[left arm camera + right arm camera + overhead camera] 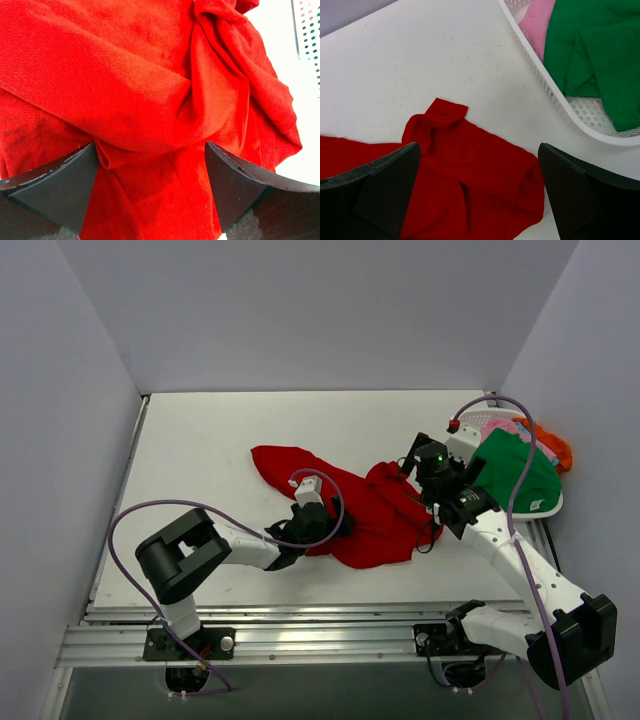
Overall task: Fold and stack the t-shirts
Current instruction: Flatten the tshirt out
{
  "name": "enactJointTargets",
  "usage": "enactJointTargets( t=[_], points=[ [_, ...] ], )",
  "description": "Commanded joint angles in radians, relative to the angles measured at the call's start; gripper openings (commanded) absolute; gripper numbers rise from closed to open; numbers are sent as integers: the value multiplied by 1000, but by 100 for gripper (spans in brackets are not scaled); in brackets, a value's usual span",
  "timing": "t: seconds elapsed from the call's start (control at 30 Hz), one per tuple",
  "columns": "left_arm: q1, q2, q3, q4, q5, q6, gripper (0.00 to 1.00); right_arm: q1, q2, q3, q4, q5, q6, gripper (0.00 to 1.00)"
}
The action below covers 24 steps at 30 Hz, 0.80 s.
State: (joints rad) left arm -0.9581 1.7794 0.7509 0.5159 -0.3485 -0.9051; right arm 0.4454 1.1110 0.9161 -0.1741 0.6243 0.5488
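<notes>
Red t-shirt (380, 520), crumpled, runs far-left to near-right, sleeve maybe leftmost; left gripper (150, 150) and right gripper (478, 147) both spread, released.

This is a robotics lab cell, set up as a test bench. A bare white surface (200, 440) is boxed in on three sides by plain pale panels (300, 310). An aluminium rail (320, 640) runs along its near edge, and two robot arms are bolted to it, the left arm (185, 560) and the right arm (520, 552), each trailing a loose purple cable (180, 503). The props are laundry: a red t-shirt (370, 510) on the surface and a white plastic basket (545, 508) of coloured shirts.
</notes>
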Motion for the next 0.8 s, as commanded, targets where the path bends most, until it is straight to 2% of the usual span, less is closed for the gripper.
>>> enactJointTargets(
  t=[0.0,0.3,0.37,0.4,0.5,0.53,0.63,0.77],
  points=[
    [9,5,24,32,22,11,94,-5,13,-6,19,18,-1,100],
    [9,-29,-16,27,6,5,97,-5,15,-10,22,17,2,100],
    [9,-40,-27,27,2,-3,87,-4,16,-11,22,17,2,99],
    [10,-41,-36,27,-4,-5,76,-5,18,-10,22,17,2,99],
    [15,-52,-50,26,-10,-11,62,-5,18,-11,24,17,3,99],
    [19,-54,-56,26,-9,-15,53,-5,19,-11,24,18,3,99],
    [24,-58,-62,27,-7,-18,46,-5,16,-13,22,17,3,99],
    [25,-51,-58,27,-3,-18,45,-5,12,-14,21,17,3,99]
  ],
)
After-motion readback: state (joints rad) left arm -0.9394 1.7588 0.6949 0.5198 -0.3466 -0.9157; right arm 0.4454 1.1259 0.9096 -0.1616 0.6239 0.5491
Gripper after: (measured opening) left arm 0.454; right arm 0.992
